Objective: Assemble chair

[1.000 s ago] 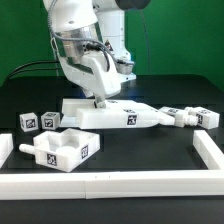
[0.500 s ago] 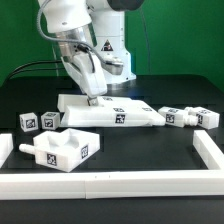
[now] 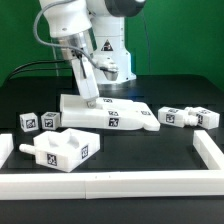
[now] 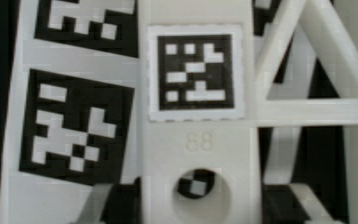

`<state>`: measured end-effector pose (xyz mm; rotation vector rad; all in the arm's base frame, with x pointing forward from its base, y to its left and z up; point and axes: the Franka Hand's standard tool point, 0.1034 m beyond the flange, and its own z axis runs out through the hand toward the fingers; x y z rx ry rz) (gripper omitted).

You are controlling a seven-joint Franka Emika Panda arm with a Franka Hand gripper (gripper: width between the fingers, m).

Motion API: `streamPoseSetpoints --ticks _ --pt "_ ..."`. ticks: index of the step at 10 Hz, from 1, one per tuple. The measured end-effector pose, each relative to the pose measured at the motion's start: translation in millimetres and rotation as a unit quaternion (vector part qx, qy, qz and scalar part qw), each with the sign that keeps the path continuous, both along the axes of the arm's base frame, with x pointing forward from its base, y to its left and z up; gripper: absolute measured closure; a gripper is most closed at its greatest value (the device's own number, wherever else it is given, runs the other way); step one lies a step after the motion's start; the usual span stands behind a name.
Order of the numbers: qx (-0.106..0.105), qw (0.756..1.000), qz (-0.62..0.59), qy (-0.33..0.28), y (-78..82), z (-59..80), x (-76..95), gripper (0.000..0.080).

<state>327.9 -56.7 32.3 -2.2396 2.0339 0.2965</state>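
Note:
My gripper (image 3: 90, 98) is shut on the far left end of a long white chair slab (image 3: 112, 117) that lies flat on the marker board. In the wrist view the slab (image 4: 197, 150) with its square tag runs between my dark fingers (image 4: 130, 200). A notched white block (image 3: 60, 148) sits at the front on the exterior view's left. Two small tagged cubes (image 3: 28, 121) stand behind it. Two short legs (image 3: 176, 117) lie at the exterior view's right.
The marker board (image 3: 124, 101) lies under the slab and shows beside it in the wrist view (image 4: 69, 120). A white border rail (image 3: 110, 185) runs along the front and up the right side (image 3: 210, 150).
My gripper has moved toward the exterior view's left, and the slab has slid and turned with it, away from the two short legs. The other pieces have not moved.

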Motion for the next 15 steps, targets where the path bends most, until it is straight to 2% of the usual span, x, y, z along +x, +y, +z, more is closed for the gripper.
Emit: streamPoseSetpoints --ticks 2,7,8,9,10,11,13,14,15 --pt "0.000 0.999 -0.035 -0.003 3.7 -2.8 -0.7 0.0515" --pt "-0.001 1.000 -0.029 -0.005 14.6 -5.1 1.7 0.0515" --pt "-0.001 1.000 -0.029 -0.004 14.7 -5.5 1.3 0.0445" --pt "-0.001 1.000 -0.028 -0.003 14.7 -6.2 0.7 0.0445" --pt "0.001 1.000 -0.026 -0.003 14.1 -6.6 0.3 0.0233" --pt "0.002 1.000 -0.018 -0.008 8.5 -5.6 2.5 0.0175" --pt "0.031 0.999 -0.010 -0.010 -2.4 -1.7 11.7 0.0157" --pt "0.058 0.998 -0.009 -0.004 -0.9 6.6 19.7 0.0151" --pt "0.066 0.998 -0.011 -0.011 0.2 15.8 25.8 0.0151"
